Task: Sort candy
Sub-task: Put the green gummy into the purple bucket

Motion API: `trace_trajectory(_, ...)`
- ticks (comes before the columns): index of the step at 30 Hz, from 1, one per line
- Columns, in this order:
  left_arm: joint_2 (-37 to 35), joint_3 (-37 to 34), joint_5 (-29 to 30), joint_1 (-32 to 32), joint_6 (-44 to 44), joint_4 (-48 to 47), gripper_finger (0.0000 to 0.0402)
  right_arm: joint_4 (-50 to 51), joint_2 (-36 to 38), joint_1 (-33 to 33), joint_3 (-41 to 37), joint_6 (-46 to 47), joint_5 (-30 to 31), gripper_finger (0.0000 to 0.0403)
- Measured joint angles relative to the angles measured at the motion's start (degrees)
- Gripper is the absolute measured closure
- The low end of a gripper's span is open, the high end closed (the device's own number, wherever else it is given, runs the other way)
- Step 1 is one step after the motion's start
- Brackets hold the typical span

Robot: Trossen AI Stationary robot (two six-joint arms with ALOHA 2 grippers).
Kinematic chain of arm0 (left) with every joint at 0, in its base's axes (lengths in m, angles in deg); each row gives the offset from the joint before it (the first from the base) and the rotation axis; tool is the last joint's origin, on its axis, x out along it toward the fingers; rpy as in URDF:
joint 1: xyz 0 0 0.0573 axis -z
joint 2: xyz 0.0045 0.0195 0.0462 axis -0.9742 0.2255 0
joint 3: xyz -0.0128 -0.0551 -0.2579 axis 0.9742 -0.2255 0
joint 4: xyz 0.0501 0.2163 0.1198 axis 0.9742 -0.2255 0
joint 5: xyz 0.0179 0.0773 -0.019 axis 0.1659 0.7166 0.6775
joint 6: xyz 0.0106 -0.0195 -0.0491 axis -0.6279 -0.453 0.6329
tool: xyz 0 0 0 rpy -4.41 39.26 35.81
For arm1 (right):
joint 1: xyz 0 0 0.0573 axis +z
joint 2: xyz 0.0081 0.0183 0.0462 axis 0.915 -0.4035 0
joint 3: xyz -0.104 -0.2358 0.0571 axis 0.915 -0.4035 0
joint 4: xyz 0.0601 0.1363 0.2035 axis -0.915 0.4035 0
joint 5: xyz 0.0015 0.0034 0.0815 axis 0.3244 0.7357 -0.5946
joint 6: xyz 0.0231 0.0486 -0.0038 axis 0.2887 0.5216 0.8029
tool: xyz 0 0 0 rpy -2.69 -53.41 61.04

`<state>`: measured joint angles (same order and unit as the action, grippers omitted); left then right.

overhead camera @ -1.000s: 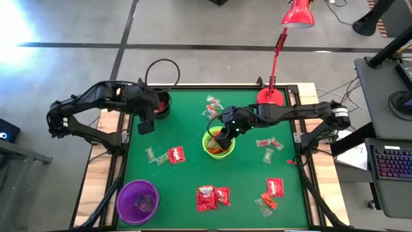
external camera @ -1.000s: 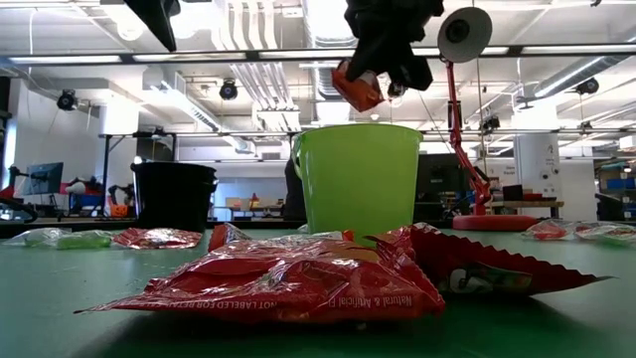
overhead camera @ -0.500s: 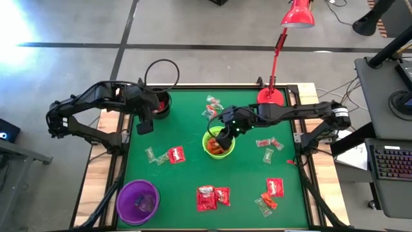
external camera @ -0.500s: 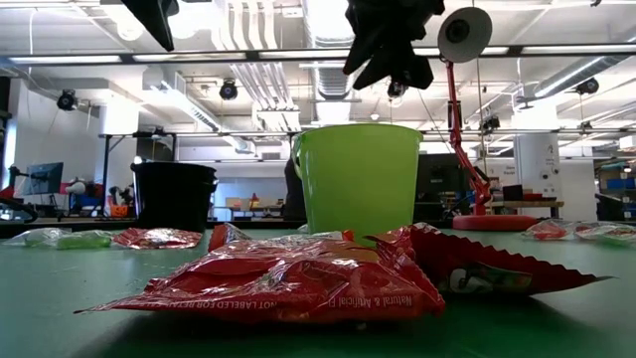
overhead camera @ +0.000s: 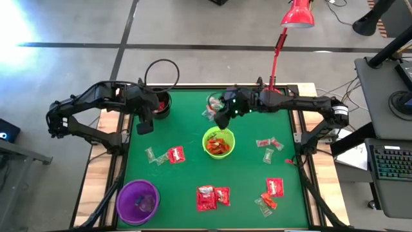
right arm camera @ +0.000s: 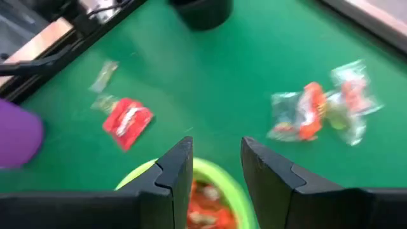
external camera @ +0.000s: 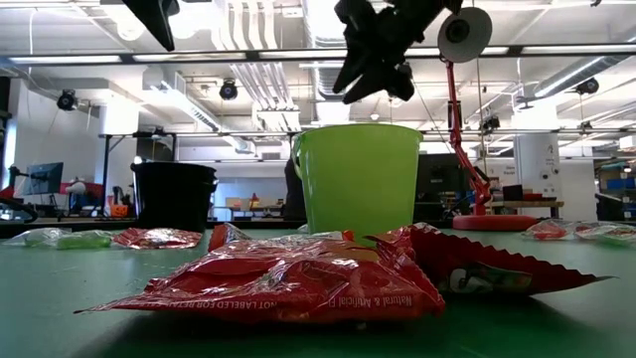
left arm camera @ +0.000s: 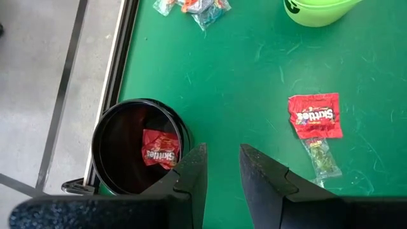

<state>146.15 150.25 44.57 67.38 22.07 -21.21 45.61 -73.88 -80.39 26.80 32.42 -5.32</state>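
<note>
Candy lies scattered on the green table. A far cluster of clear and orange wrappers (overhead camera: 211, 104) (right arm camera: 318, 108) lies beyond the lime-green bowl (overhead camera: 207, 136), which holds orange-red sweets (overhead camera: 219, 145). Red packets lie at the left (overhead camera: 175, 154) and near the front edge (overhead camera: 206, 197). My right gripper (overhead camera: 221, 118) (right arm camera: 216, 164) hangs open between the lime-green bowl and the far cluster, with nothing between its fingers. My left gripper (overhead camera: 143, 125) (left arm camera: 222, 172) hovers open beside the black bowl (left arm camera: 96, 143), which holds one red packet (left arm camera: 159, 147).
A purple bowl (overhead camera: 137, 201) stands at the near left corner. A red desk lamp's base (overhead camera: 271, 96) sits at the far right edge. More red and clear sweets lie at the right (overhead camera: 268, 144) and near right (overhead camera: 273, 188). Open green surface lies left of centre.
My right gripper held an orange-red sweet over the lime-green bowl, opened and let it fall, and the sweet is gone from its fingers. It has then swung toward the table's far edge, away from the bowl and toward the far cluster of sweets.
</note>
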Motion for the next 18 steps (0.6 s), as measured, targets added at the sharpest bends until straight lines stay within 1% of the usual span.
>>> trace_trajectory(5, 0.02, 0.00, 0.00, 0.00, 0.75, 0.54, 0.0326, -0.14, 0.00, -4.99, 0.00, -4.09, -0.19, 0.0284)
trace_trajectory(10, 0.08, -0.02, -0.02, 0.02, 2.02, 4.01, 0.0326, -1.70, -0.53, -9.66, 0.00, -8.48, -1.61, 0.0282)
trace_trajectory(12, 0.11, -0.02, 0.00, 0.00, 2.76, 5.59, 0.0326, -2.14, -1.39, -11.75, 0.00, -10.66, -3.86, 0.0283)
trace_trajectory(16, 0.11, -0.02, -0.02, 0.00, 3.05, 10.30, 0.0326, -5.26, -4.89, -15.66, 0.00, -15.17, -10.28, 0.0285)
trace_trajectory(18, 0.11, -0.02, -0.02, 0.00, 3.03, 11.96, 0.0326, -5.47, -7.01, -17.15, 0.96, -18.02, -11.85, 0.0285)
